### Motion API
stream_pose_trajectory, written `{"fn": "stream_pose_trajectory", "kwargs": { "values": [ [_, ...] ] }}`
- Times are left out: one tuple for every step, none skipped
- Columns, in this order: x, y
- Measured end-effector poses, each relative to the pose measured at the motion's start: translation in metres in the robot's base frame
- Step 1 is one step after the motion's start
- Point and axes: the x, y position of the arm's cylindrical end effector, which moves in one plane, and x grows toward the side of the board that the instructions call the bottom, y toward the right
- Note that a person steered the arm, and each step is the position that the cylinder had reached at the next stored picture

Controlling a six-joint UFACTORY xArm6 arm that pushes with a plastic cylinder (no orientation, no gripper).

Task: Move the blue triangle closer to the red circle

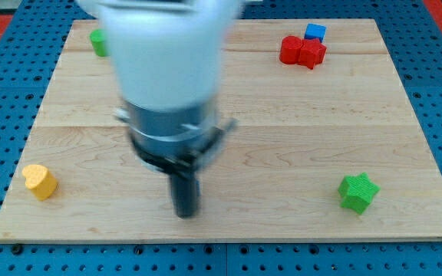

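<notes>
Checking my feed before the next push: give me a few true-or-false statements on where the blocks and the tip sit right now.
1. My tip is at a blue block. True: it sits in the board's lower middle, the block just behind it.
2. Another blue block lies at the view's top right, right against the red blocks. True.
3. The green star is at the view's upper left. False: it is at the lower right.
4. The yellow heart lies near the board's lower left corner. True.
5. A second green block sits near the upper left corner. True.
</notes>
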Motion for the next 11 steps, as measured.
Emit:
{"fn": "stream_pose_trajectory", "kwargs": {
  "values": [
    [-0.018, -0.03],
    [-0.049, -0.005],
    [-0.05, 0.067],
    [-0.106, 0.075],
    [-0.178, 0.048],
    [-0.125, 0.088],
    [-0.071, 0.092],
    [-0.133, 0.02],
    [-0.191, 0.052],
    [-0.254, 0.086],
    [-0.312, 0.087]
  ]
}}
